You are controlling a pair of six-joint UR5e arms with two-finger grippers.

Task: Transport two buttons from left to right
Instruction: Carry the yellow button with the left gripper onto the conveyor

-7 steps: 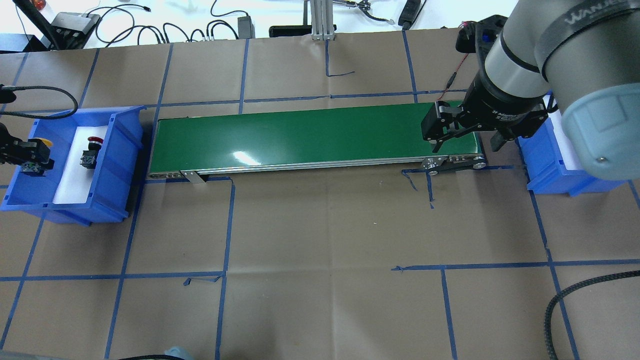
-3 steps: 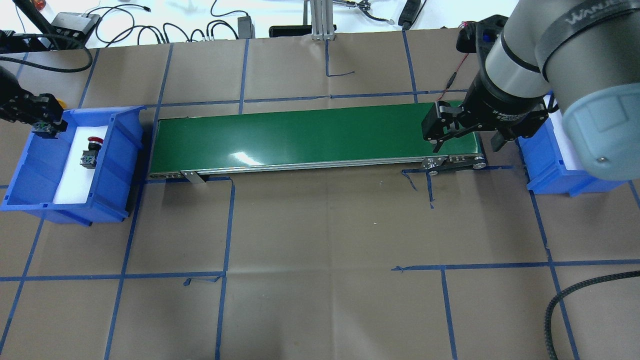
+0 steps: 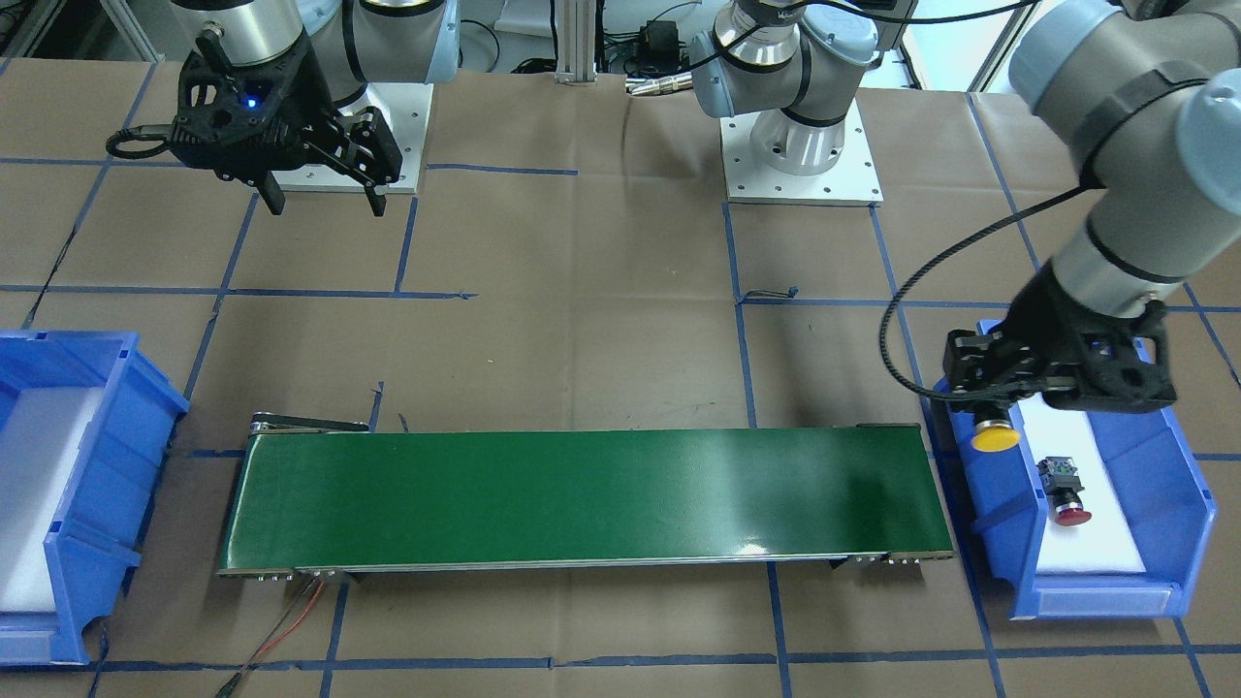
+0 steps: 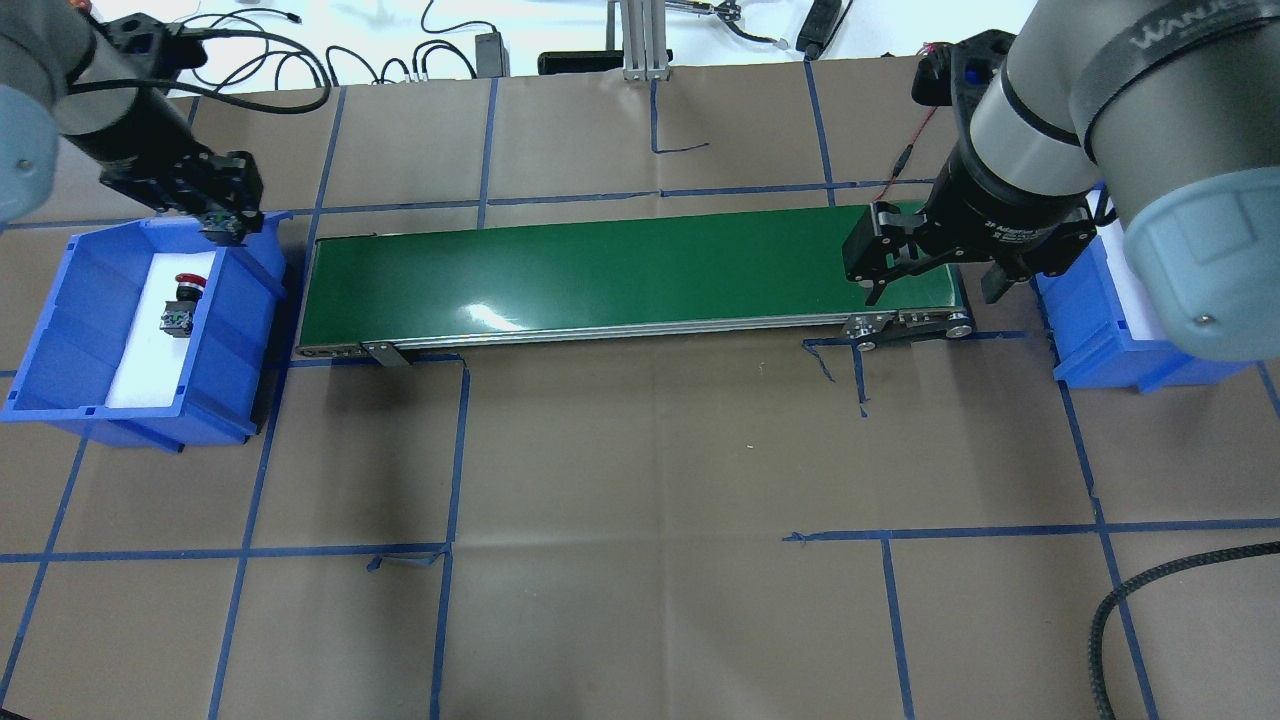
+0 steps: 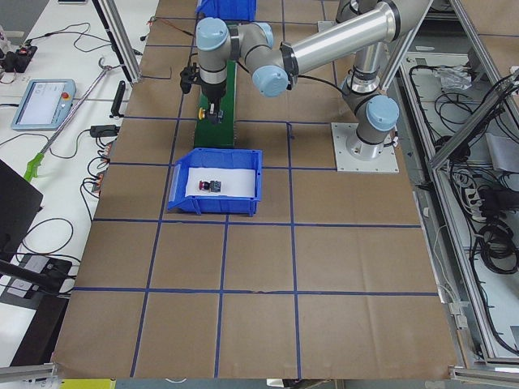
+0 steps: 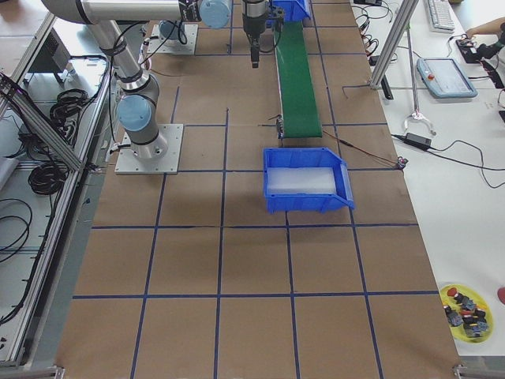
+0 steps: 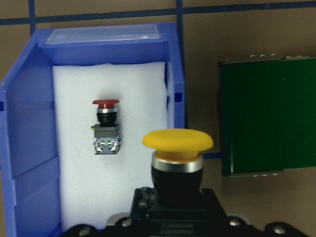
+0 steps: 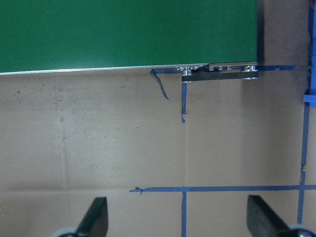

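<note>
- Directions are read on the overhead view, with 12 o'clock pointing away from the robot.
- The green conveyor belt (image 4: 620,270) runs from 9 to 3 o'clock across the paper-covered surface (image 4: 650,480). A broad stretch of that surface, gridded with blue tape, lies on the belt's 6 o'clock side.
- The left blue bin (image 4: 60,330) stands just beside the belt's 9 o'clock end, separated by a narrow gap. The right blue bin (image 4: 1090,330) stands just beside the 3 o'clock end.
- The left pincer (image 4: 222,215) hangs over the left bin's 1 o'clock corner, above the wall nearest the belt.
- The left pincer is clamped on the black body of the yellow button (image 7: 177,142), with the mushroom cap pointing away from it. The button is clear of the bin wall and of the belt.
- The red button (image 4: 181,305) lies on its side on the white foam pad (image 7: 74,187) inside the left bin, with its cap towards 12 o'clock.
- The right pincer (image 4: 930,293) hangs high near the belt's 3 o'clock end. Its fingers (image 8: 96,217) are spread wide and touch nothing.
</note>
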